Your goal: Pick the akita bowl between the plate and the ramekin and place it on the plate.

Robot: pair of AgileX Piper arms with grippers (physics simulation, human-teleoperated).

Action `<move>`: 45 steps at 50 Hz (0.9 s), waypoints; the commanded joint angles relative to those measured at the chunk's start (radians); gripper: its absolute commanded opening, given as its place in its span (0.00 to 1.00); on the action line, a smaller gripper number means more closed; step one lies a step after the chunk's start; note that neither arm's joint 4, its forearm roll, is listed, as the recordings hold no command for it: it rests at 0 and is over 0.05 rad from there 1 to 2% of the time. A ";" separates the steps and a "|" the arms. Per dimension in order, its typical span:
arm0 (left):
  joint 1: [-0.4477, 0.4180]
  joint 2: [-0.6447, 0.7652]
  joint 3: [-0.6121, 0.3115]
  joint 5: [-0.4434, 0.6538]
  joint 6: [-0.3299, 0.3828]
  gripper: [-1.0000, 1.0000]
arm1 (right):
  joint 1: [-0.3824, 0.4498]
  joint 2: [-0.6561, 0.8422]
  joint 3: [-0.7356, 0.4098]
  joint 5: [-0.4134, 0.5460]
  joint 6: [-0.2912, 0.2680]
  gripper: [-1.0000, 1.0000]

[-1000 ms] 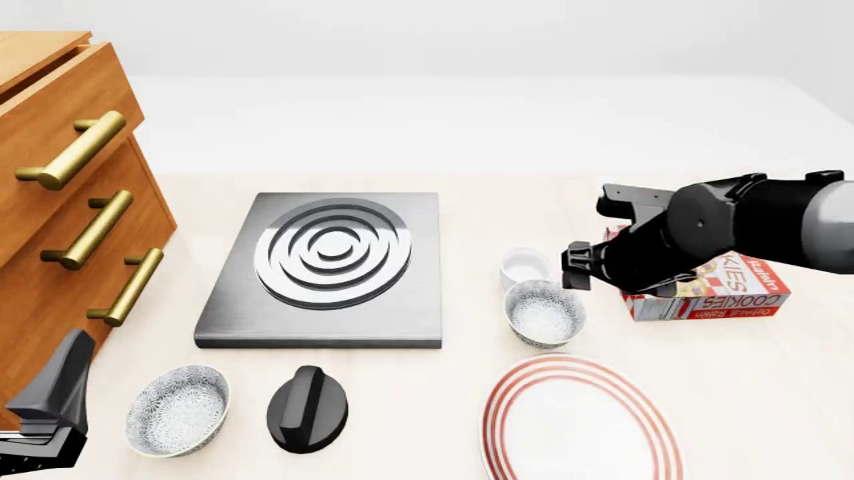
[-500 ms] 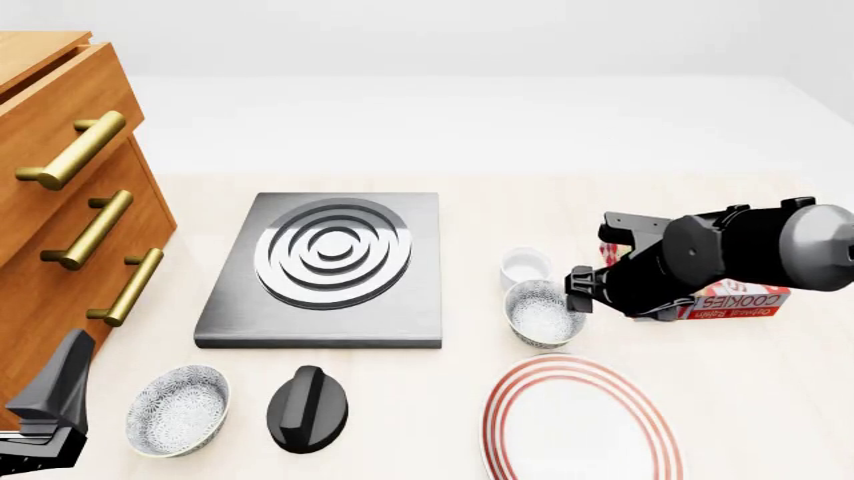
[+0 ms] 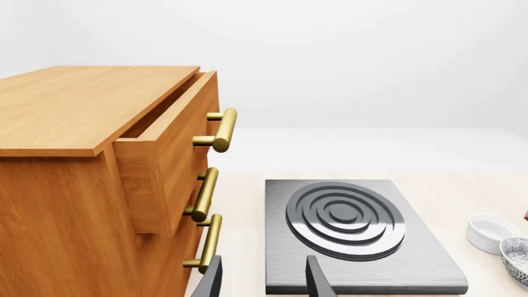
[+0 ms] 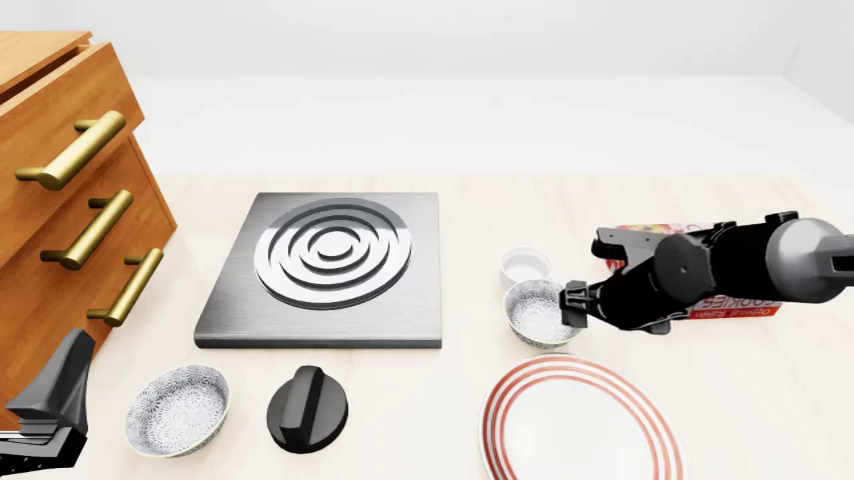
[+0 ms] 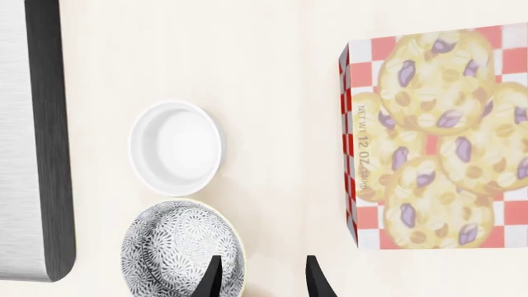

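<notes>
The akita bowl [image 4: 539, 312], speckled grey-white inside, stands between the small white ramekin [image 4: 526, 267] and the red-ringed plate [image 4: 581, 425]. My right gripper [image 4: 574, 306] hangs low at the bowl's right rim. In the right wrist view the gripper [image 5: 262, 282] is open. One of its fingers [image 5: 212, 278] is over the bowl's [image 5: 182, 247] rim and the other is outside it, with the ramekin [image 5: 175, 147] just beyond. My left gripper [image 4: 51, 412] rests open at the near left corner, and its fingertips [image 3: 317, 282] hold nothing.
A second speckled bowl [image 4: 178, 408] and a black knob [image 4: 308, 407] sit near the front left. A grey stove slab [image 4: 327, 265] lies mid-table. A cookie box [image 4: 745, 303] is behind my right arm. A wooden drawer cabinet [image 4: 67, 200] stands at the left.
My right arm has come down and toward the near side, bringing its gripper to the akita bowl's right rim. The left arm and all the objects stay where they were.
</notes>
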 commanded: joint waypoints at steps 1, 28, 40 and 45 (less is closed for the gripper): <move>0.000 0.000 0.000 0.000 0.000 1.00 | 0.014 0.017 0.003 -0.020 0.009 1.00; 0.000 0.000 0.000 0.000 0.000 1.00 | -0.008 -0.036 0.011 -0.036 0.009 0.00; 0.000 0.000 0.000 0.000 0.000 1.00 | -0.034 -0.222 -0.023 0.094 -0.050 0.00; 0.000 0.000 0.000 0.000 0.000 1.00 | -0.006 -0.322 -0.042 0.165 -0.058 0.00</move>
